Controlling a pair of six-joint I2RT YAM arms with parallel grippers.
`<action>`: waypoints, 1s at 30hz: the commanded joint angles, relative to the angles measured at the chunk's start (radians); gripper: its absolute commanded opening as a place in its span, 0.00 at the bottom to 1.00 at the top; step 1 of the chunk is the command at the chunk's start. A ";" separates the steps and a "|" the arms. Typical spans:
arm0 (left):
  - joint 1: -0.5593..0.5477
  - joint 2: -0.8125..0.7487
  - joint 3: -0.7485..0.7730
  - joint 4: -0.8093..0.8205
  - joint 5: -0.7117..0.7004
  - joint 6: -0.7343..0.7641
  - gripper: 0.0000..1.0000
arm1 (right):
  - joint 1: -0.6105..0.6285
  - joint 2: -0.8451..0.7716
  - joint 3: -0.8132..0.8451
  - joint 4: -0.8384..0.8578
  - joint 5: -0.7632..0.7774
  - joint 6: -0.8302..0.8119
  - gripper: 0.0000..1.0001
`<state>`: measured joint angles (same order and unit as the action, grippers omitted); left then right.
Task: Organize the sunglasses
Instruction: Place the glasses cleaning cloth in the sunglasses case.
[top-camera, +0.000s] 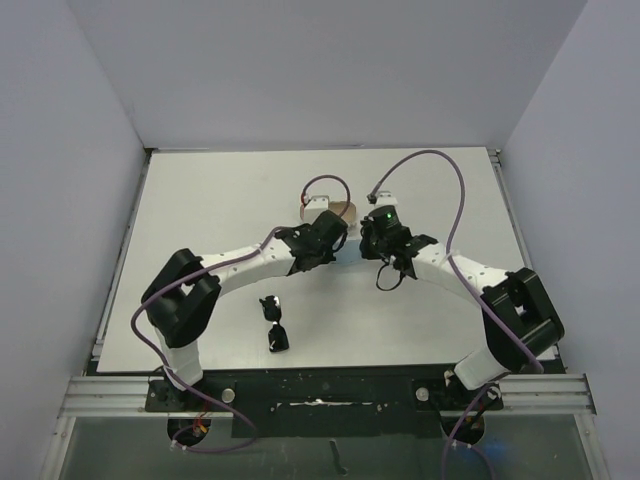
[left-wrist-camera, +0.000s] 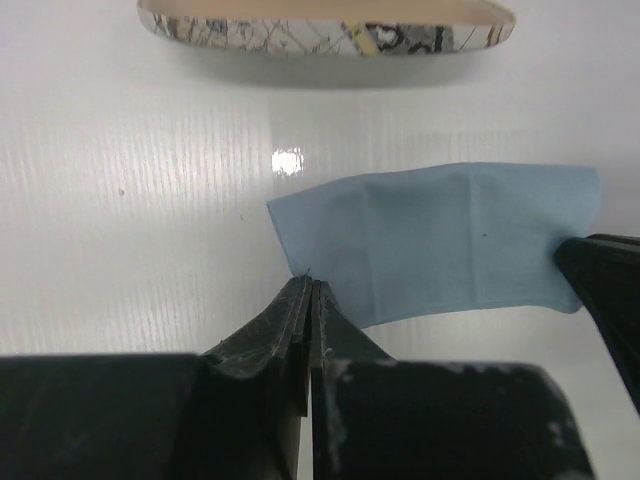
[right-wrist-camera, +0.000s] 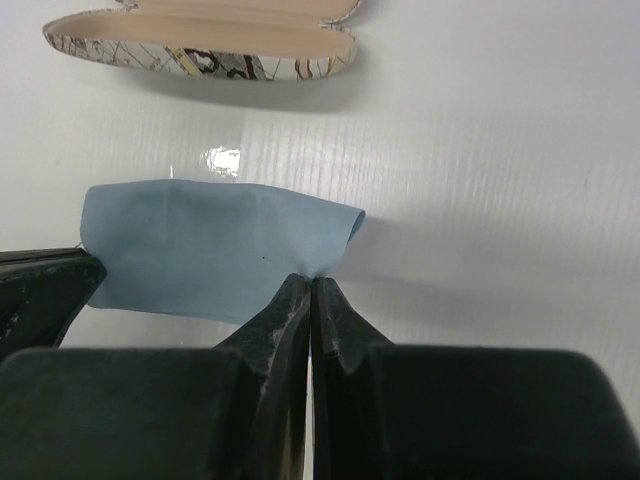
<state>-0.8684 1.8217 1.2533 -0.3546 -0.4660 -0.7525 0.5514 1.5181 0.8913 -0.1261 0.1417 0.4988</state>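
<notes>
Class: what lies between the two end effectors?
A light blue square cloth, gripped by the left end effector and right end effector, shown in both wrist views.

**Surfaces and finishes**

The table (left-wrist-camera: 120, 250) is seen as glossy and faintly ribbed (a glare is mirrored). The cloth (left-wrist-camera: 440, 240) is rendered matt and soft. The case (right-wrist-camera: 200, 45) is lined in matt beige.
</notes>
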 joint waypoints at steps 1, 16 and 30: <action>0.031 -0.018 0.091 0.030 0.016 0.063 0.00 | 0.004 0.028 0.088 0.004 0.036 -0.028 0.00; 0.126 0.031 0.197 0.024 0.058 0.147 0.00 | -0.038 0.121 0.242 -0.030 0.017 -0.062 0.00; 0.192 0.109 0.328 -0.009 0.100 0.209 0.00 | -0.059 0.250 0.422 -0.084 0.001 -0.090 0.00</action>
<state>-0.7006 1.9141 1.5127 -0.3672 -0.3874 -0.5777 0.4969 1.7535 1.2541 -0.2050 0.1432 0.4290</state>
